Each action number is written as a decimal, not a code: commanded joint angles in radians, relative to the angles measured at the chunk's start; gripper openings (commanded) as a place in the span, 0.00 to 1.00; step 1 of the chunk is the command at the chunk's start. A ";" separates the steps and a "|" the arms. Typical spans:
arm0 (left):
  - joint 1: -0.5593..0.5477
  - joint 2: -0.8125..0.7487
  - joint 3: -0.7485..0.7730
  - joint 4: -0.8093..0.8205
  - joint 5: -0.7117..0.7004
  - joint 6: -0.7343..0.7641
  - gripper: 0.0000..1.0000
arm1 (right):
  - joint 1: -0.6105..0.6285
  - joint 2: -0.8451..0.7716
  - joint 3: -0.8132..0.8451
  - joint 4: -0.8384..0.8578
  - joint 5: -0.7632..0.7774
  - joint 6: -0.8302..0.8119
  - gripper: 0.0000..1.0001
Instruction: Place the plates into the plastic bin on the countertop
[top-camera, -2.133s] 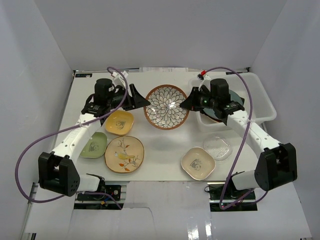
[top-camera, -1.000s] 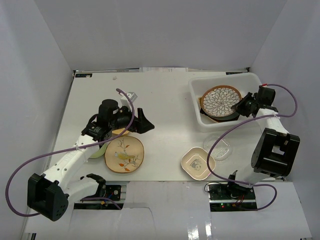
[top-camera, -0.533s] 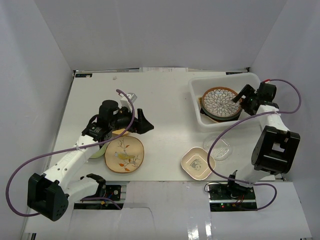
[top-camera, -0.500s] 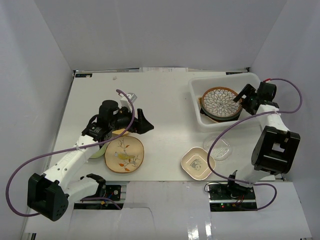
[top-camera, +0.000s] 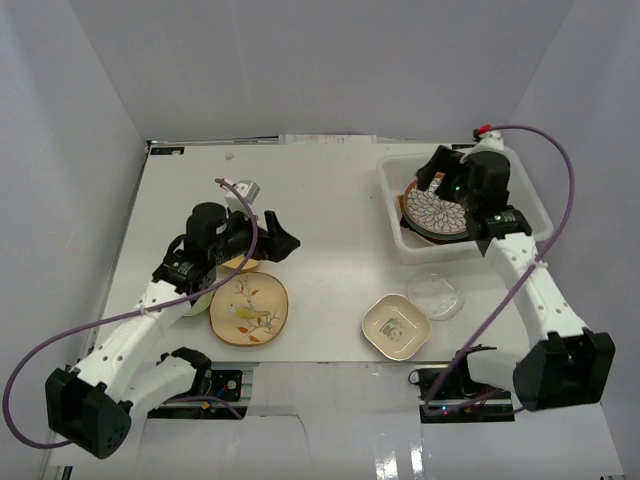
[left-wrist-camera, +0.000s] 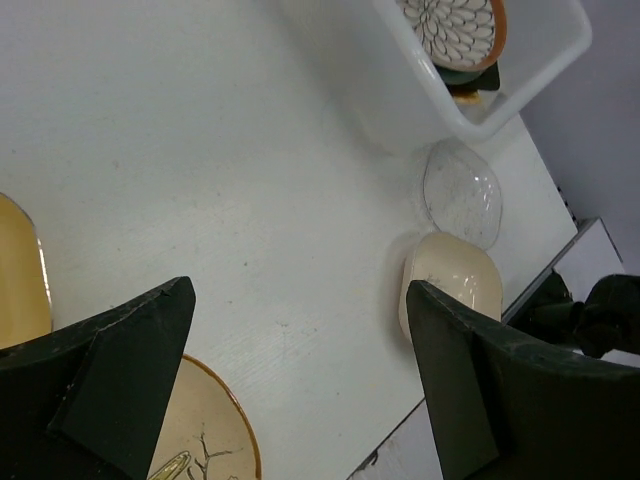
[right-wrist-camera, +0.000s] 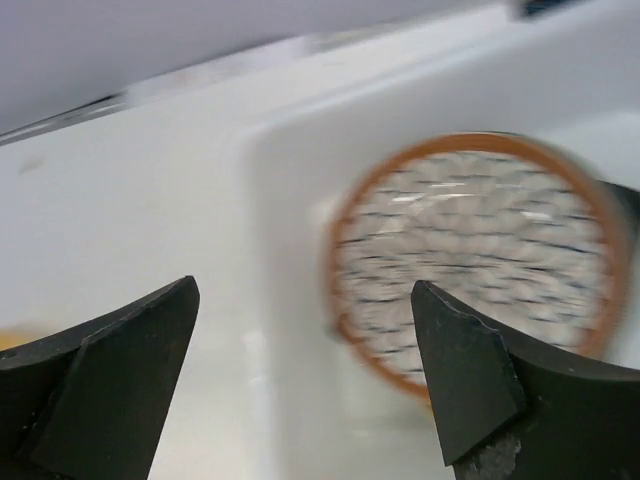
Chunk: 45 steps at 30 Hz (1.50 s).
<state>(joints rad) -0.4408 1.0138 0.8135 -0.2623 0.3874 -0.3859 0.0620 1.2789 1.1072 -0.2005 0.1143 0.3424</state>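
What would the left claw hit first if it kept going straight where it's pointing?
Most likely bare countertop. The left claw is open and aimed at the white surface, with the panda-printed plate and clear glass plate off to one side. Depth is unclear.

White arms (top-camera: 128, 330) with black joints (top-camera: 210, 226) and purple cables (top-camera: 572, 190)

Plain grey walls (top-camera: 330, 60) on three sides — evenly lit.

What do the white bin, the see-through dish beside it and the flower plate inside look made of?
The bin looks like milky, matte plastic: thin walls, rounded corners. The see-through dish is clear, glass or plastic; unclear which. The flower plate seems glazed ceramic, with painted petals and an orange-brown rim.
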 joint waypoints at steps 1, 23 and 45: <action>-0.003 -0.122 0.056 0.029 -0.162 -0.024 0.98 | 0.221 -0.116 -0.082 0.137 -0.175 0.059 0.92; -0.001 -0.310 -0.045 0.112 -0.492 0.031 0.98 | 0.901 0.683 -0.193 0.832 -0.535 0.510 0.54; -0.001 -0.360 -0.062 0.141 -0.391 0.012 0.98 | 0.316 -0.121 -0.269 0.413 -0.535 0.314 0.08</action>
<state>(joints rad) -0.4408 0.6571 0.7601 -0.1421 -0.0406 -0.3672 0.5568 1.2778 0.6838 0.2165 -0.3954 0.7181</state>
